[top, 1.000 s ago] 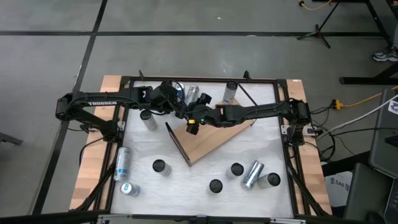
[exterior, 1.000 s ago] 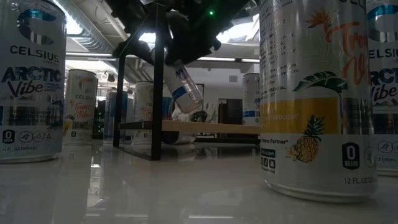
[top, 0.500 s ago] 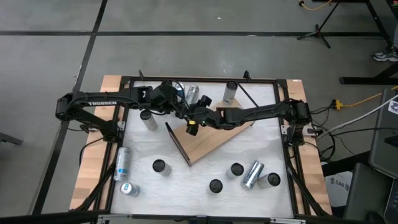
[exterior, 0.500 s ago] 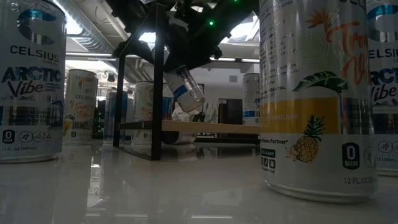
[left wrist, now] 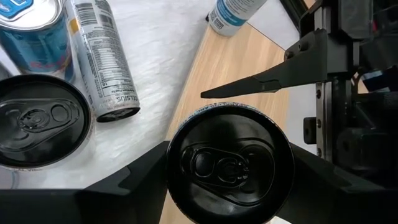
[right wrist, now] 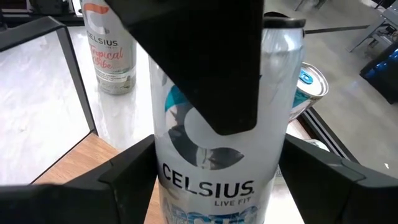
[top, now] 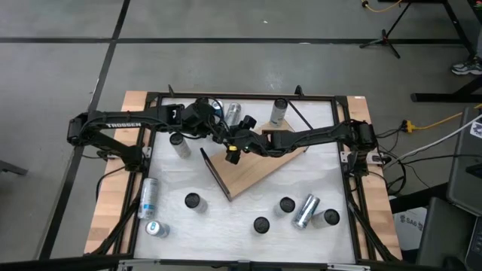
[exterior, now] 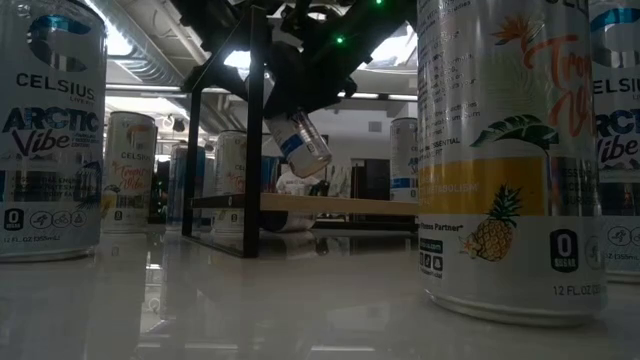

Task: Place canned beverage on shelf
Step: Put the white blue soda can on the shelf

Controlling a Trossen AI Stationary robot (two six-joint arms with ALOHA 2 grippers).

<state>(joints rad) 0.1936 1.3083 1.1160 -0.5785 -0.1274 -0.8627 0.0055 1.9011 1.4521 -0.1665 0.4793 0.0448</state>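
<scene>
Above the shelf, both grippers clamp one tilted can, base lower right; label reads CELSIUS.

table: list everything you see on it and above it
held can: one, white and blue, tilted in the air above the shelf
shelf: one, light-brown board with a dark end panel, middle of the table
upright cans: at least five, dark tops, mostly along the front, one at the back
lying cans: at least two, silvery, front right and left edge
table: one, white top, dark frame
left tool: one, dark, closed on the held can
right tool: one, dark, closed on the same can from the other side
</scene>
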